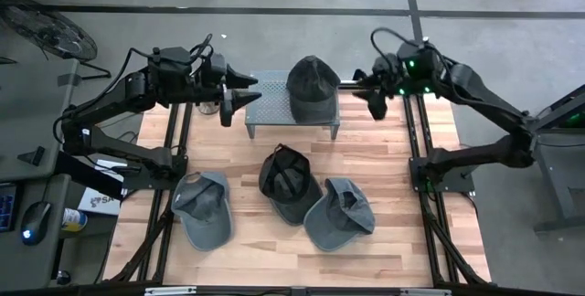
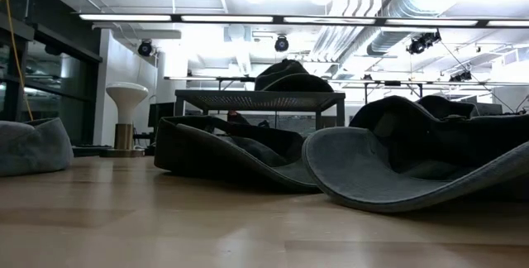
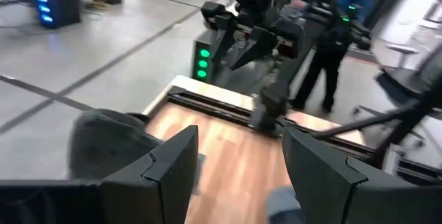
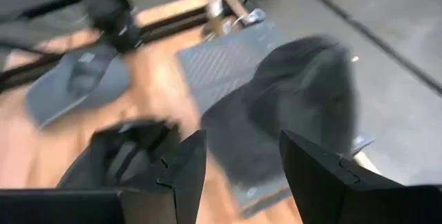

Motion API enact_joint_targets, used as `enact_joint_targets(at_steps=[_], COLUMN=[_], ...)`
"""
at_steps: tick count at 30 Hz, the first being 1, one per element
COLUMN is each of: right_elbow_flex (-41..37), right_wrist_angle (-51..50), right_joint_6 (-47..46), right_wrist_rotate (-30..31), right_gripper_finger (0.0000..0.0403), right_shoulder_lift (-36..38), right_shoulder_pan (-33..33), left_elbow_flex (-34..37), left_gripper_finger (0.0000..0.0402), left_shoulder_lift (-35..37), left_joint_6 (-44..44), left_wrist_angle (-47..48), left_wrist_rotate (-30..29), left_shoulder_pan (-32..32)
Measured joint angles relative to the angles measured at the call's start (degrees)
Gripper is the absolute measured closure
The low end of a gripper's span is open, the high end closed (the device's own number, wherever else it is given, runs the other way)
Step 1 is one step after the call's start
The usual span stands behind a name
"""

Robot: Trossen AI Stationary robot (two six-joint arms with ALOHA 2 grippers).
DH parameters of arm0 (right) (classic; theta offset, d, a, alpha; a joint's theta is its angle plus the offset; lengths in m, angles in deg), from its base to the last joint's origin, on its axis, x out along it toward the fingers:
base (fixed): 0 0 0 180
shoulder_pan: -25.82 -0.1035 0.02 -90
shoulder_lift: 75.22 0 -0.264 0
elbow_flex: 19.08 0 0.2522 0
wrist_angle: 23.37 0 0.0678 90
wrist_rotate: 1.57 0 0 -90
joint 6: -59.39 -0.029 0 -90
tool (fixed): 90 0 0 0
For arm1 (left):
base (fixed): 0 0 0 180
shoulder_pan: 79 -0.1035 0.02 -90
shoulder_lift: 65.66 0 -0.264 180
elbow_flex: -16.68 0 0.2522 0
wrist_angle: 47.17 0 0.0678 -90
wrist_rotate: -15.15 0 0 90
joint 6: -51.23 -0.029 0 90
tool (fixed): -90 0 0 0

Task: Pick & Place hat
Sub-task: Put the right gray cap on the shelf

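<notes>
A dark grey cap (image 1: 313, 88) sits crown-up on a grey perforated stand (image 1: 274, 118) at the table's far middle, also seen in the low view (image 2: 285, 78). Three more caps lie on the wood: a grey one (image 1: 203, 209) on the left, a black one (image 1: 288, 182) in the middle with its inside up, and a grey one (image 1: 340, 214) on the right. My left gripper (image 1: 238, 90) hovers open at the stand's left end. My right gripper (image 1: 370, 93) hovers open to the right of the stand; its wrist view shows the dark cap (image 4: 304, 92) ahead.
Black frame rails (image 1: 416, 141) run along both sides of the table. A white-shaded lamp (image 2: 126, 111) stands on the table. A person (image 3: 338, 37) stands beyond the table's right side, behind the right arm. Bare wood (image 1: 247, 259) lies near the front edge.
</notes>
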Motion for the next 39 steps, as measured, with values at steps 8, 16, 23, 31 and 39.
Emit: enact_joint_targets(at_steps=[8,16,23,31,39], right_elbow_flex=[0.00,0.00,0.00,0.00,0.00], right_wrist_angle=[-12.48,-16.14,-16.54,-16.57,-14.94], right_joint_6=[-18.40,-34.78,-44.86,-54.94,-72.11], right_wrist_rotate=[5.71,11.43,12.90,10.44,10.49], right_gripper_finger=[0.0226,0.0226,0.0226,0.0226,0.0226], right_shoulder_lift=[-0.49,-5.47,-14.33,-21.81,-25.49], right_shoulder_pan=[-14.79,-28.01,-37.28,-41.29,-45.65], left_elbow_flex=[0.40,3.97,9.63,18.10,27.84], left_gripper_finger=[0.0192,0.0192,0.0192,0.0192,0.0193], left_shoulder_lift=[-0.52,-0.46,-0.47,-0.55,-0.48], left_joint_6=[0.38,0.11,2.07,8.09,13.80], left_wrist_angle=[8.19,11.82,11.12,8.38,-0.71], left_wrist_rotate=[2.27,0.88,-4.61,-11.03,-13.22], left_shoulder_pan=[2.80,12.17,21.75,29.33,33.15])
